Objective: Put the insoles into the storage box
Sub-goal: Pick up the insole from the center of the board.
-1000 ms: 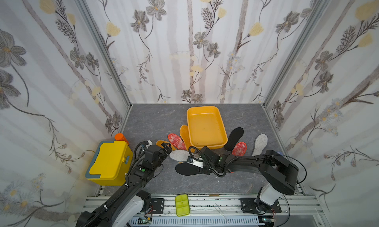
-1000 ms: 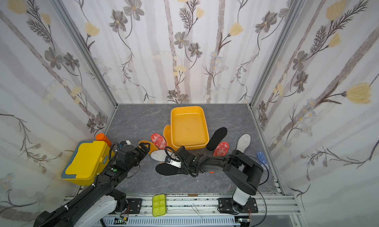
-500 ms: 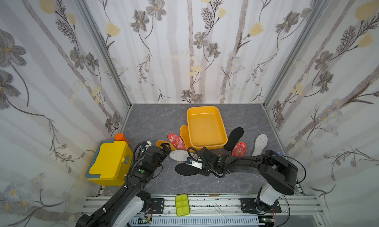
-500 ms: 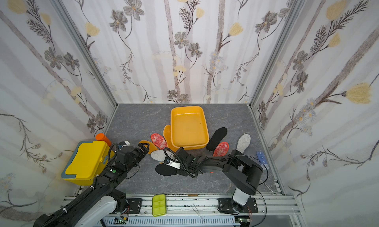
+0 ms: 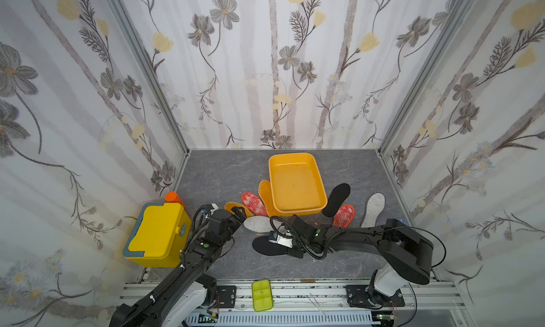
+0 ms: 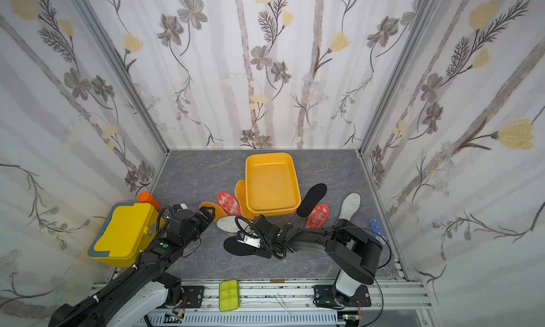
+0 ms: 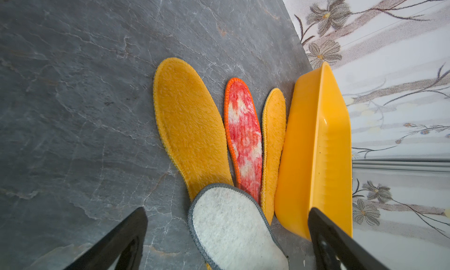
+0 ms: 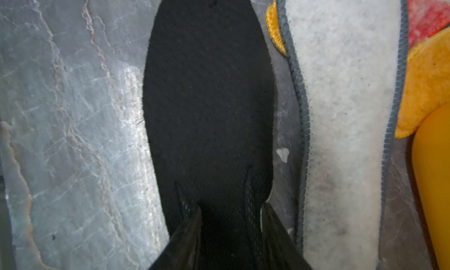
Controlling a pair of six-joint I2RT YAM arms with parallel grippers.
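The storage box (image 5: 295, 181) sits empty toward the back of the table (image 5: 224, 175), its long axis running front to back. The black insole (image 5: 264, 247) under the right pincer lies just in front of the box's near end. Its long axis runs side to side, crosswise to the box, so I judge it wants roughly a quarter turn on its way over the rim. The right pincer (image 8: 231, 206) is narrow, part open over that insole and not yet closed on it; the right arm is the nearer one. The left pincer (image 7: 227, 209) hangs wide with nothing in it, over the end of a grey-white insole (image 7: 233, 229). Counted: one box and eight insoles, all outside it. There are two black, two grey-white, two red insoles (image 5: 253, 203) and two orange insoles (image 7: 192, 134), one orange touching the box's side.
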